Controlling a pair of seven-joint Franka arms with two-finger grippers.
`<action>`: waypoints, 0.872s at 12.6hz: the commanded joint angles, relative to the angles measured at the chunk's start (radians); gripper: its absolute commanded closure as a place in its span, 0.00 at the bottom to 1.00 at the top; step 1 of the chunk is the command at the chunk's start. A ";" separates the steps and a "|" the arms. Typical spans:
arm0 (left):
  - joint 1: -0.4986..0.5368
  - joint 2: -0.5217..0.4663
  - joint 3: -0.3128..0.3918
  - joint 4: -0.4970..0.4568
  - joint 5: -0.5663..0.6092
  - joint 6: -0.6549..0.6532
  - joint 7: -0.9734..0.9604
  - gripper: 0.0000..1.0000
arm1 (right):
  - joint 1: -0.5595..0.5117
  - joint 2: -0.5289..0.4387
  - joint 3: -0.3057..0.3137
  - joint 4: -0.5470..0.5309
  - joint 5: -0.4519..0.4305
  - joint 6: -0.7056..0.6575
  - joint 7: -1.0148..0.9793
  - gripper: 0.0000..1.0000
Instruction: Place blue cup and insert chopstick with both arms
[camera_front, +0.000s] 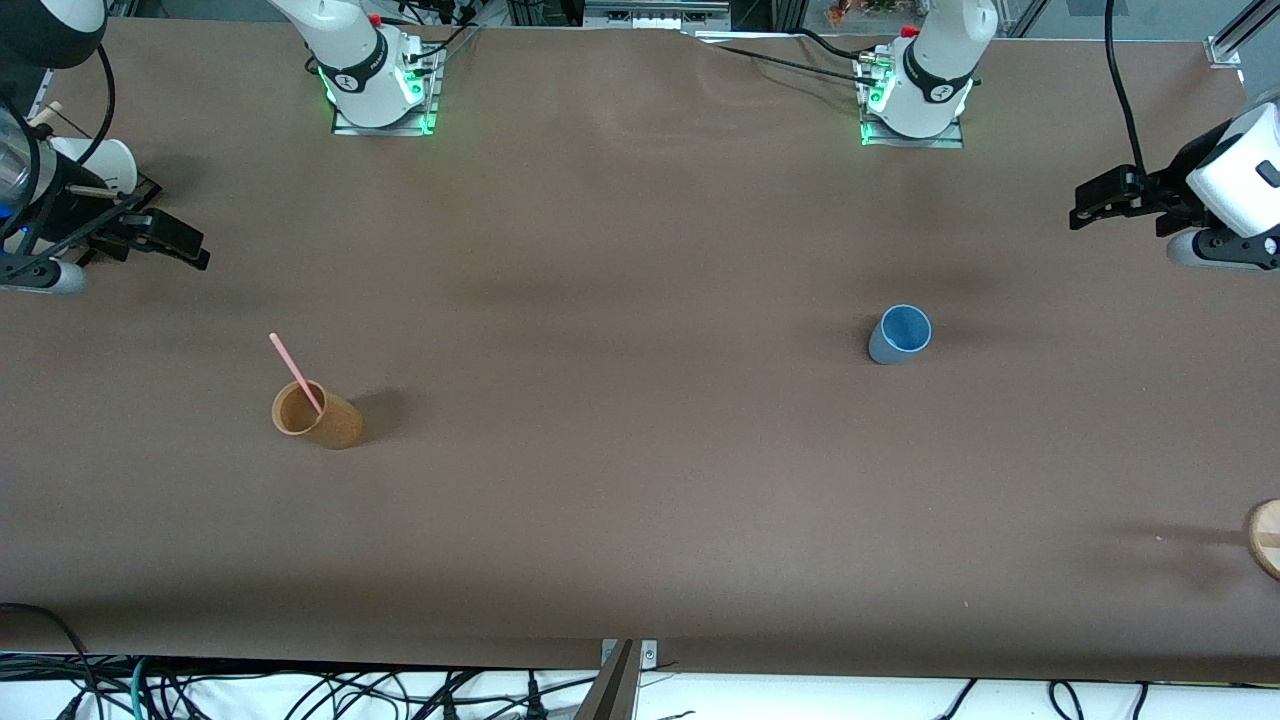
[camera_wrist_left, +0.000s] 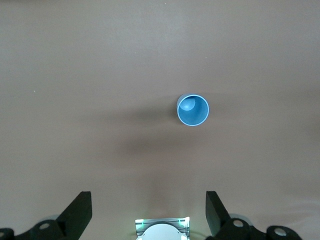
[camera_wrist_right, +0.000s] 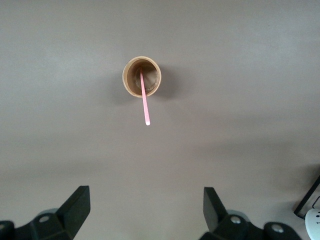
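The blue cup stands upright on the brown table toward the left arm's end; it also shows in the left wrist view. The pink chopstick leans inside an orange-brown cup toward the right arm's end; both show in the right wrist view, the chopstick in the brown cup. My left gripper hangs open and empty over the table's left-arm end, apart from the blue cup; in its wrist view the jaws stand wide. My right gripper hangs open and empty over the right-arm end.
A white paper cup stands by the right arm at the table's edge. A round wooden piece lies at the left-arm end, nearer the camera. The arm bases stand at the table's edge farthest from the camera.
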 joint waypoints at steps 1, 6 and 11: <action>0.012 0.004 -0.007 0.014 -0.014 -0.016 0.020 0.00 | -0.009 0.007 0.006 0.019 0.008 -0.004 0.003 0.00; 0.012 0.011 -0.007 0.017 -0.014 -0.016 0.016 0.00 | -0.009 0.007 0.006 0.019 0.008 -0.004 0.003 0.00; 0.013 0.034 -0.007 0.019 -0.016 -0.009 0.009 0.00 | -0.009 0.007 0.006 0.019 0.010 -0.005 0.003 0.00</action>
